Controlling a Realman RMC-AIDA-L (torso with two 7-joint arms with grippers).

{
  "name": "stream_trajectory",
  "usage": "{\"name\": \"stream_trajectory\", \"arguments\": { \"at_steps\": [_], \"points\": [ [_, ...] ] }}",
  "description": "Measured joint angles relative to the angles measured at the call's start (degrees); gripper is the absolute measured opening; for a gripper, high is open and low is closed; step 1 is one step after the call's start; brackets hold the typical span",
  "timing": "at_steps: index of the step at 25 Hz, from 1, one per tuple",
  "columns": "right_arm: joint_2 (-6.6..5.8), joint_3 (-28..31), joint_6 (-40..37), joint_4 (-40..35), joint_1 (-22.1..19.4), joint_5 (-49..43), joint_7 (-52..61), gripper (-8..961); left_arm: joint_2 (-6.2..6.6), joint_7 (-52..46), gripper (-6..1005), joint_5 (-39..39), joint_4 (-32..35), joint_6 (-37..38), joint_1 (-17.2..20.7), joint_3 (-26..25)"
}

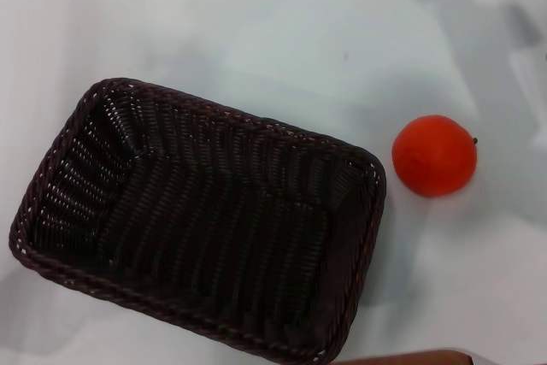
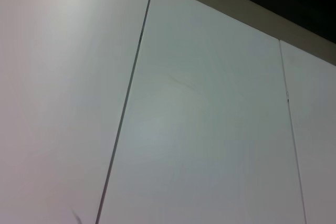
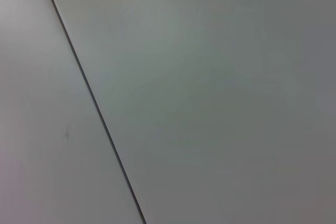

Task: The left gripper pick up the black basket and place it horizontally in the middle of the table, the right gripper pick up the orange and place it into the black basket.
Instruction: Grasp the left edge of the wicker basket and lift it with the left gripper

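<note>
Wicker, very dark brown-black, makes up the black basket [image 1: 201, 224], which is taken as the landmark. It is seen in the head view lying flat on the table [image 1: 256, 32] with its open side up and nothing inside, its long axis skewed so that the left end sits farther from the robot than the right end. That skew, and a position toward the near left of the view, suggest the basket has not yet been set horizontally in the middle — a judgement only.

To the right of the basket, just beyond its far right corner and apart from the rim, the orange [image 1: 434, 156] rests on the table, its small dark stem turned away from the basket. It is placed where the right arm would reach it without crossing the basket.

Neither the left gripper nor the right gripper is seen in any view; both wrist cameras show only pale panels with thin dark seams, so whether either claw is open or closed cannot be told. Both arms are judged to be held away from the work, and nothing is gripped.
</note>
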Motion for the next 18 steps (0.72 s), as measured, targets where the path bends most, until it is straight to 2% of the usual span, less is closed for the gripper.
{"name": "stream_trajectory", "arguments": {
  "at_steps": [10,14,15,16,18],
  "points": [
    [0.00,0.0,0.0,0.0,-0.2,-0.1,0.0,941,0.18,-10.0,762,0.0,1.9,-1.1,0.3,-0.4],
    [0.00,0.0,0.0,0.0,-0.2,-0.1,0.0,939,0.36,-19.7,743,0.3,6.0,-2.6,0.7,1.2],
    [0.00,0.0,0.0,0.0,-0.2,0.0,0.0,939,0.60,-27.3,738,1.8,10.7,-4.4,0.9,3.7],
    [0.00,0.0,0.0,0.0,-0.2,0.0,0.0,938,0.60,-27.3,734,1.8,10.7,-4.4,0.9,3.7],
    [0.00,0.0,0.0,0.0,-0.2,0.0,0.0,937,0.95,-34.0,724,4.0,15.9,-6.1,1.1,6.4]
  ]
}}
